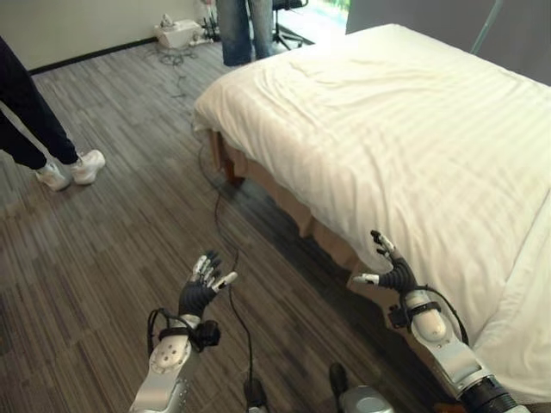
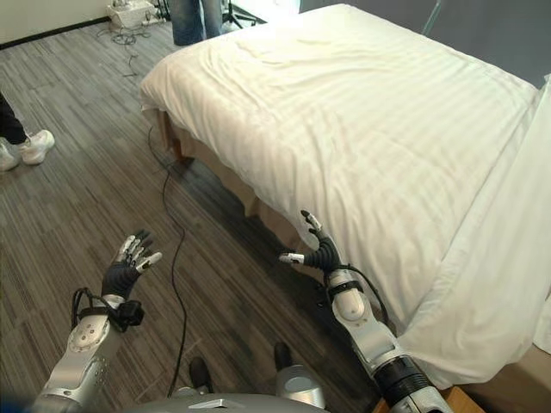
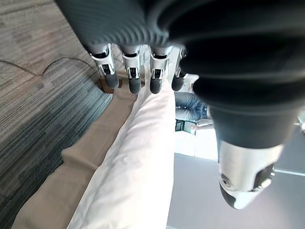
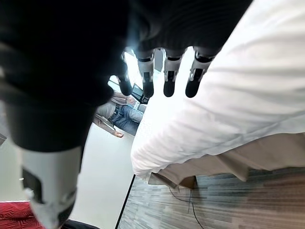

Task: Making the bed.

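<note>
At the lower left of the head views the left hand (image 1: 200,291) hangs over the floor (image 1: 95,258), fingers straight and released, holding nothing. At lower centre-right the right hand (image 1: 392,274) is also released — fingers spread, just beside the bed (image 1: 405,138) edge, apart from the sheet (image 2: 362,129). The white sheet covers the bed across the upper right. At far left stand a person's shoes (image 1: 69,169); another person's legs (image 1: 243,30) show at top centre.

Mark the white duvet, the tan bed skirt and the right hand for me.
white duvet (image 1: 413,146), left eye view, on its flat striped top.
tan bed skirt (image 1: 288,202), left eye view, on the strip below the duvet's edge.
right hand (image 2: 325,255), right eye view, on its dark palm cover.
</note>
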Controlling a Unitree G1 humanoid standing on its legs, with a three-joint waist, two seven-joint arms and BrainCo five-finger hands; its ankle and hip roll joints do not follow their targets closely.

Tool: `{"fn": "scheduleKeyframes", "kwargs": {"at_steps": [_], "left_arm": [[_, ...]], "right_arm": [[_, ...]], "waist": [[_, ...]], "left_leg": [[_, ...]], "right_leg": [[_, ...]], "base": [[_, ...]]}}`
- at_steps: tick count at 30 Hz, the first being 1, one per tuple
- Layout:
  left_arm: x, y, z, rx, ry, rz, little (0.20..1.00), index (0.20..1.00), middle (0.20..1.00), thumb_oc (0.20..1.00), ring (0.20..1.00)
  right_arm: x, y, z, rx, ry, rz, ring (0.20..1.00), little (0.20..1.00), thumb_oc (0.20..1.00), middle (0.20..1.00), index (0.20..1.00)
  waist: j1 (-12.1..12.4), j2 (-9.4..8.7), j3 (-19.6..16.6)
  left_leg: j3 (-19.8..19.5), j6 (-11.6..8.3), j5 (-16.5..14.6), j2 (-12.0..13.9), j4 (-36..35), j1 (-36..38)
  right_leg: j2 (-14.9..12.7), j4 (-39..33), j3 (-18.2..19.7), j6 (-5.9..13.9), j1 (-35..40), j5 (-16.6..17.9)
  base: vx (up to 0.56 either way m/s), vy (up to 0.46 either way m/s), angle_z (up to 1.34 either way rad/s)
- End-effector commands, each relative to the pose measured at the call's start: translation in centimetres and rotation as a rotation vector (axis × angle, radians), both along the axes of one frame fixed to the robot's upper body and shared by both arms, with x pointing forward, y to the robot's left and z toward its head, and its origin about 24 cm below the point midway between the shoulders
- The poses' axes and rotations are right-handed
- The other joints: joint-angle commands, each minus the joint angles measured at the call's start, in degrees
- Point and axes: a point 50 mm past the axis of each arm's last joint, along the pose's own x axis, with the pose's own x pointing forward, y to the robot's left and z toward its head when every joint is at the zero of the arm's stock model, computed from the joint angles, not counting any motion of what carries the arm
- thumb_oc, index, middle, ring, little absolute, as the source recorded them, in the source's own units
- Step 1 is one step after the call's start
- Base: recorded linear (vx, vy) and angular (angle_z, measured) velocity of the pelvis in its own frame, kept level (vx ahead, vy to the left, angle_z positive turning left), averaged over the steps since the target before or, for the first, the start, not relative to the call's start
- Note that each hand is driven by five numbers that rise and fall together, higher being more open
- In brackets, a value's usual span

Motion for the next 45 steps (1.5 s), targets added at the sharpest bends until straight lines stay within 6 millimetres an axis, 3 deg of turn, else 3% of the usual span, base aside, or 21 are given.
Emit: {"fn": "scheduleKeyframes", "kwargs": {"at_steps": [1,23,45], "left_arm": [[1.3,0.5,2.7,0.035,-0.138,-0.002,1.000,1.000,1.000,1.000,1.000],[0.9,0.3,2.3,-0.015,-0.123,0.011,1.000,1.000,1.000,1.000,1.000],[0.8,0.2,2.1,-0.026,-0.117,0.020,1.000,1.000,1.000,1.000,1.000]], "right_arm": [[1.6,0.2,3.0,0.059,-0.141,0.007,1.000,1.000,1.000,1.000,1.000],[1.0,-0.2,2.1,0.103,-0.100,-0.032,1.000,1.000,1.000,1.000,1.000],[0.7,-0.4,1.4,0.103,-0.072,-0.047,1.000,1.000,1.000,1.000,1.000]], "waist": [[1.7,1.47,1.0],[2.4,0.48,-0.2],[2.3,0.77,-0.3]], "left_leg": [[0.5,1.51,-12.3,-2.2,0.8,5.8],[0.2,1.48,-12.5,-1.8,0.8,7.1],[-0.1,1.48,-12.8,-1.7,0.8,8.1]], "right_leg": [[-0.4,4.8,-2.1,1.72,-1.3,-7.1],[-0.5,4.3,-3.2,1.69,0.0,-7.0],[-0.4,4.7,-3.2,1.52,0.6,-7.7]], "base": [[0.01,-0.012,0.08],[0.00,-0.002,0.01],[0.00,0.000,0.00]]}}
